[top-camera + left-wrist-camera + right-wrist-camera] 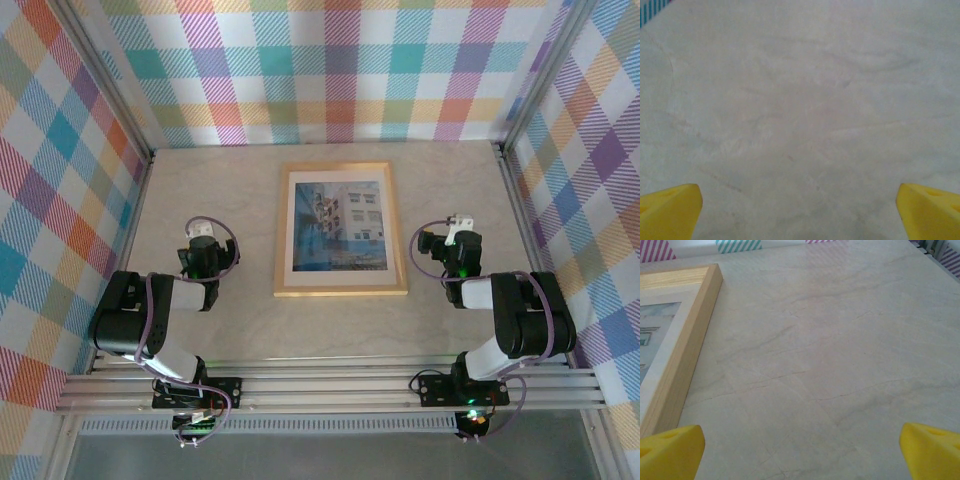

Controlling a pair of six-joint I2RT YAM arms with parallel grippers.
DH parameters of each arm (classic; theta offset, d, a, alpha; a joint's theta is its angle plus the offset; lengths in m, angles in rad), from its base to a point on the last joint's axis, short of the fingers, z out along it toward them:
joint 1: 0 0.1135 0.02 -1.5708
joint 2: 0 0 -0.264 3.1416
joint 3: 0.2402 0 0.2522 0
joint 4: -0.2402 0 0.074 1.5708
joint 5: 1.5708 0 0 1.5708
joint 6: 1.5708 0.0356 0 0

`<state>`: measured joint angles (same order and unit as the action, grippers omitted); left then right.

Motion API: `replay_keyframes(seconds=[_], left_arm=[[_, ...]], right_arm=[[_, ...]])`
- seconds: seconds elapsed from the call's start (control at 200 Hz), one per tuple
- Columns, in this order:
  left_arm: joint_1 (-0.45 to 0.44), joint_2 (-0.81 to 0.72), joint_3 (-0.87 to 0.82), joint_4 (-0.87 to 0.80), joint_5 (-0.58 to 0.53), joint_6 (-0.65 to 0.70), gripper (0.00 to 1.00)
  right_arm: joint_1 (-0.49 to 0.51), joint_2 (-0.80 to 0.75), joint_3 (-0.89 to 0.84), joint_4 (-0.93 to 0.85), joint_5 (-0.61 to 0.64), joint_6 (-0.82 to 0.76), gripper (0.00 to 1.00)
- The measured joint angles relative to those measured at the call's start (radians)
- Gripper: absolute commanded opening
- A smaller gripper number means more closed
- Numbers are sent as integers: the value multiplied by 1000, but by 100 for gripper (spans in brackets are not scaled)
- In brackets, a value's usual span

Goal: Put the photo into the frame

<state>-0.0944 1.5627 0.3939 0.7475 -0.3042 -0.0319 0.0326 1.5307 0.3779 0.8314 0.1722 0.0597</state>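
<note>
at the middle of the table (330, 335), the frame (340, 290) lies flat, and we see the photo (336, 224) within its golden rails, ringed by a white mat border (337, 268) and facing up. the left gripper (204, 230) hangs over bare tabletop to the frame's left, well apart from it; in the left wrist view its yellow fingertips (670, 210) stand spread wide with nothing between them. the right gripper (459, 224) is on the frame's right, near that side rail, and in the right wrist view its fingertips (672, 447) are likewise spread and empty, the wood just beside one of them. we judge the insertion step done or all but done, though we cannot tell whether the print lies under the pane or merely on top of it. the next move, as we read it, calls for little: a check that the print sits square in the mat, and arms kept clear so the frame is not nudged.
</note>
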Motion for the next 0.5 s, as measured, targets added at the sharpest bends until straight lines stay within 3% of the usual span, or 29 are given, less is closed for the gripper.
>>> replay_keyframes(seconds=[0.5], left_arm=[[-3,0,0,45,0,3,100]], right_arm=[[0,0,2,-1,-54,-20,99]])
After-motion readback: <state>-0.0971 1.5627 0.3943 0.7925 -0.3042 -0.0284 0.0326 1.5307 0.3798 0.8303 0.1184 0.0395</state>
